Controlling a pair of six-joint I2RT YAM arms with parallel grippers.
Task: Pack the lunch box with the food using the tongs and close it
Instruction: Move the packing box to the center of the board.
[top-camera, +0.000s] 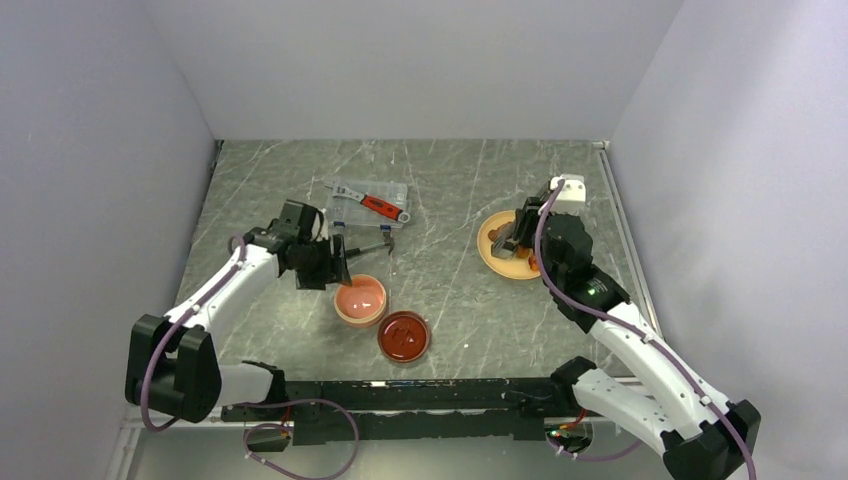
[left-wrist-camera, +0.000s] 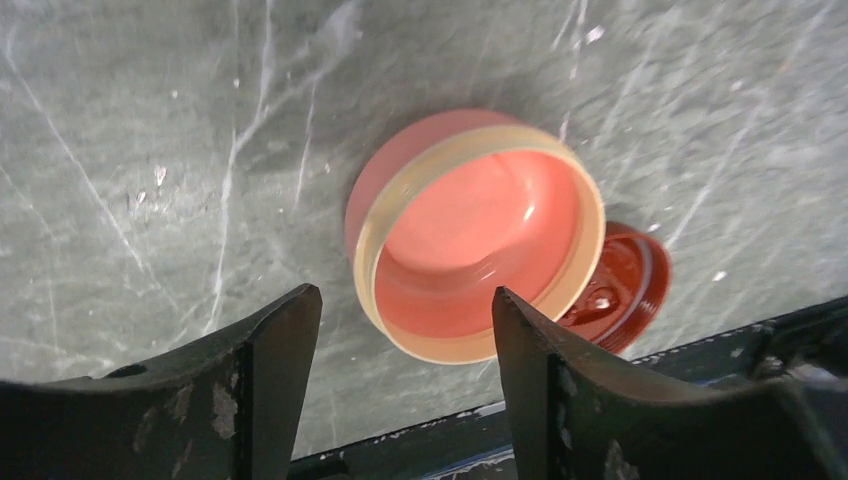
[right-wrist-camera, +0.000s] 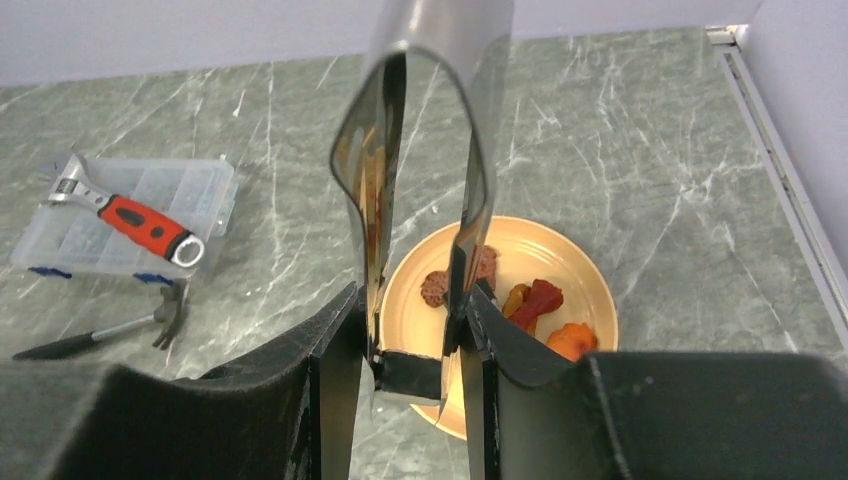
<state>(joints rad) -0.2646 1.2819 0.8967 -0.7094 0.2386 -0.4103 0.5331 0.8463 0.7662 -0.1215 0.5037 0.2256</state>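
Over the yellow plate (right-wrist-camera: 570, 250), my right jaws clench the tongs (right-wrist-camera: 365, 190); my left jaws gape, empty, near the lunch box (left-wrist-camera: 470, 230).

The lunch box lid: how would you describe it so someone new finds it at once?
On the grey marbled table, look towards the near edge, just left of centre. Two round things sit close together there; the lid is the nearer, shallow, dark red one, not the taller salmon-pink tub.

A round salmon-pink tub with a tan wall (top-camera: 360, 300) stands open left of centre, its dark red round lid (top-camera: 403, 336) just beside, lower right. Brown and orange-red food pieces (right-wrist-camera: 540, 300) lie centre-right under upright thin grey metal tongs (right-wrist-camera: 478, 180)
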